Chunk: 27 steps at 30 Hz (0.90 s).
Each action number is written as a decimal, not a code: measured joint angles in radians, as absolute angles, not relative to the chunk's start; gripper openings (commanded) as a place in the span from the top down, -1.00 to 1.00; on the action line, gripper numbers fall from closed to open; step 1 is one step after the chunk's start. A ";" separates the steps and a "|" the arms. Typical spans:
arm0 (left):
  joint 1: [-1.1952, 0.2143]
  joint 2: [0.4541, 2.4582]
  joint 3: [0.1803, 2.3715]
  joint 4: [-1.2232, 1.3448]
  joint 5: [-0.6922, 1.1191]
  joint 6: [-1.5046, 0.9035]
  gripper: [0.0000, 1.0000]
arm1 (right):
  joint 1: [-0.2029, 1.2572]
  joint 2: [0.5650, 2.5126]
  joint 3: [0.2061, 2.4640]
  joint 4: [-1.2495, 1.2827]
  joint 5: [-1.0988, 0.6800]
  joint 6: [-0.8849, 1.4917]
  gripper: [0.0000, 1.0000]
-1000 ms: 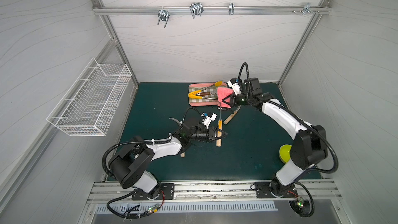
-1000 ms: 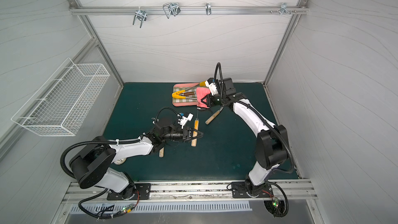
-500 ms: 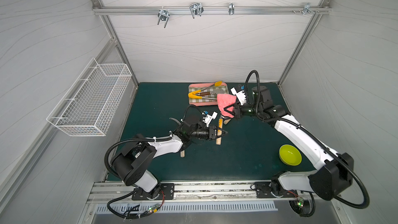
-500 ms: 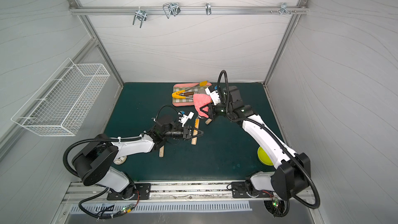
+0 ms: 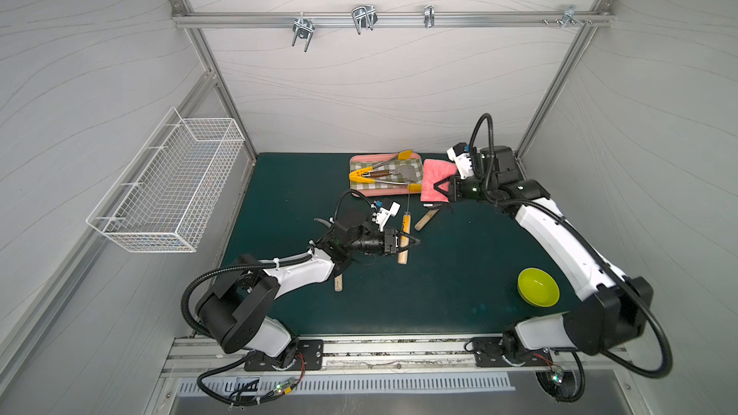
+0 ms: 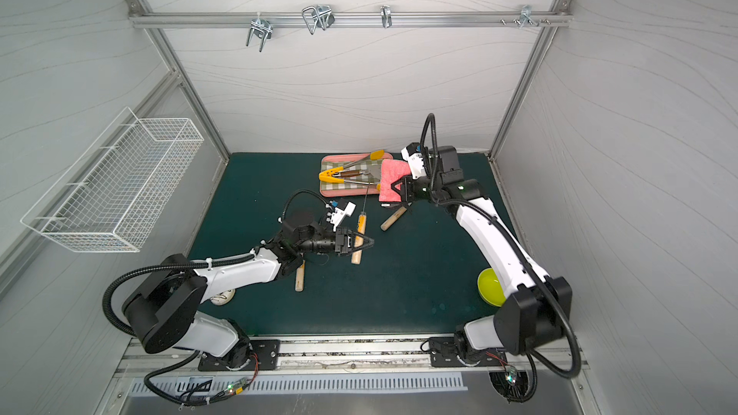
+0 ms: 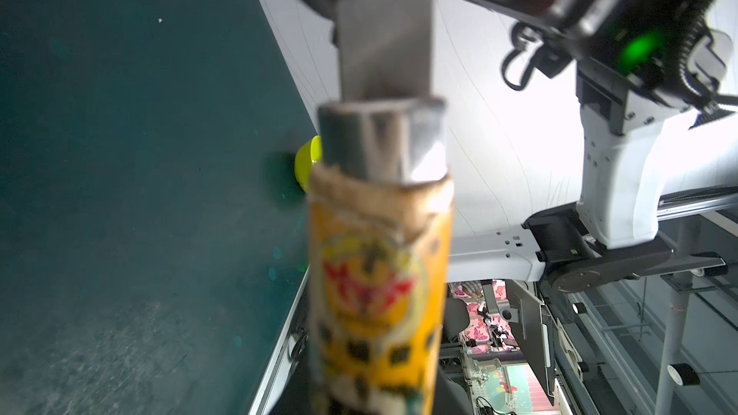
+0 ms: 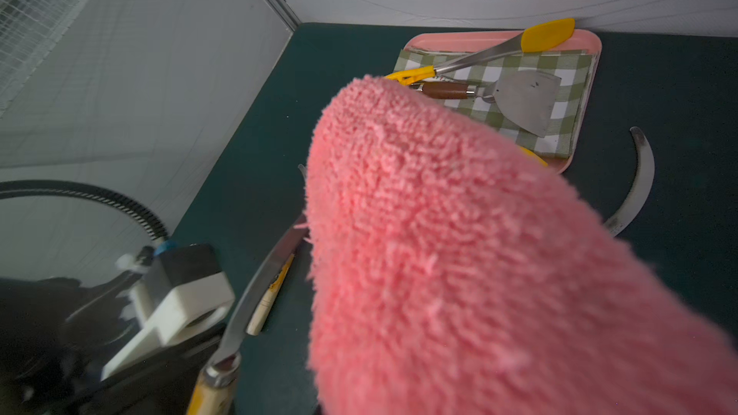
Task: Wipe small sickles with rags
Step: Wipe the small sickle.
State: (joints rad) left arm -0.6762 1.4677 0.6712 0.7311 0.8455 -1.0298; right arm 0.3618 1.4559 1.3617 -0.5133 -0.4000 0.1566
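Jaws of the left gripper (image 5: 404, 243) are closed across the round, pale wooden handle of one small sickle (image 5: 406, 224), near the middle of the dark green mat (image 5: 439, 305). In the left wrist view the handle is seen wrapped in a frayed orange-yellow label band and capped by a dull metal ferrule (image 7: 383, 141), from which the flat grey blade (image 7: 383, 25) extends. In both top views the blade is reduced to a thin line pointing toward the back wall. Its tip lies just beside the pink rag (image 5: 433, 177), and contact between them cannot be made out.

The rag, fuzzy and looped on its pink face with a dark edge below, is pinched in the closed right gripper (image 5: 442, 188) beside the right end of the pink-rimmed tray (image 5: 379, 194). On the tray's green-checked lining are laid metal tongs (image 5: 361, 176) with yellow tips and a steel spatula (image 5: 403, 171) with a brown handle.

A second sickle (image 5: 426, 219) shows its slanted wooden handle just below the rag in the top views, and its curved blade in the right wrist view. Of a third sickle (image 5: 338, 283), the handle butt is seen beneath the left arm and part of the blade on the arm's far side. A glossy lime-green bowl (image 5: 538, 287) sits by the right arm.
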 measured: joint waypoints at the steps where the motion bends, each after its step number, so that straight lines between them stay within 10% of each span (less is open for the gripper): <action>1: -0.677 1.459 0.669 0.731 0.846 -1.030 1.00 | 0.362 1.499 1.378 -0.515 -0.397 0.156 1.00; 27: -0.708 1.448 0.659 0.689 0.821 -1.005 1.00 | 0.382 1.753 1.554 -0.515 -0.435 0.345 1.00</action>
